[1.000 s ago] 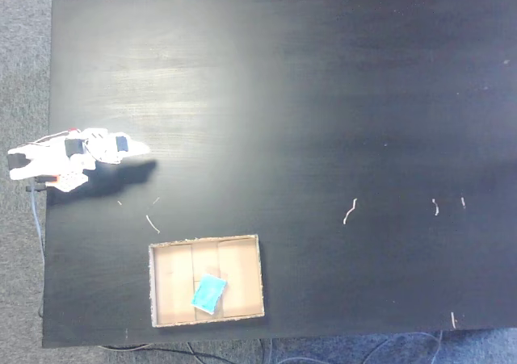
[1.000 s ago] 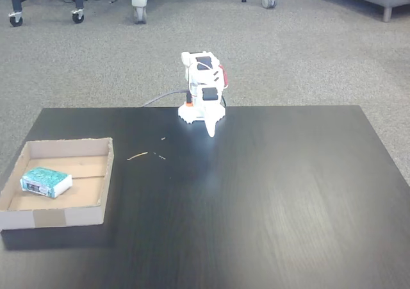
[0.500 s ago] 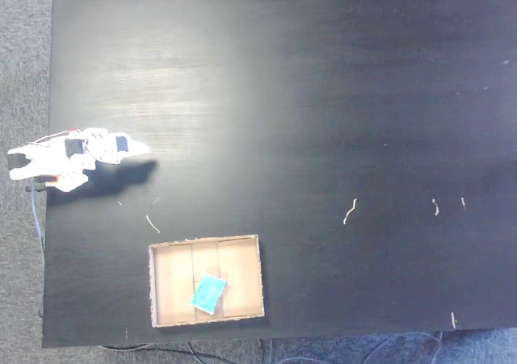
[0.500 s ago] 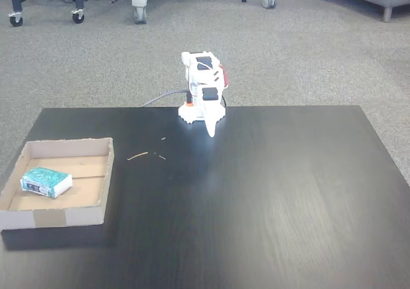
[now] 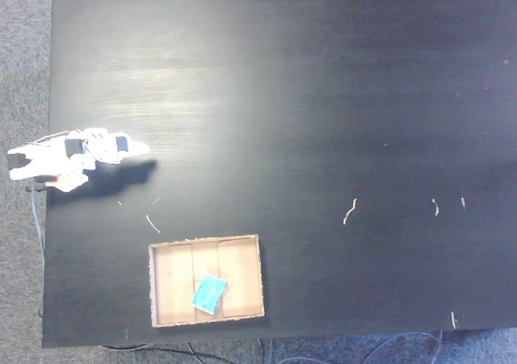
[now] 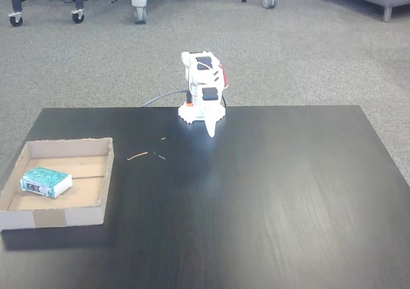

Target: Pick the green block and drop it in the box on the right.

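Now green block (image 5: 209,293) inside box (image 5: 161,287), well apart from folded jaws.

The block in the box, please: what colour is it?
Teal-green with a whitish edge, clearest in a fixed view: green block.

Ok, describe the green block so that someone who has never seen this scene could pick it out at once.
On the black table, find the tan cardboard box near the left edge in the fixed view facing the arm. The green block lies inside it, the only teal thing there, with a whitish side and far smaller than the box.
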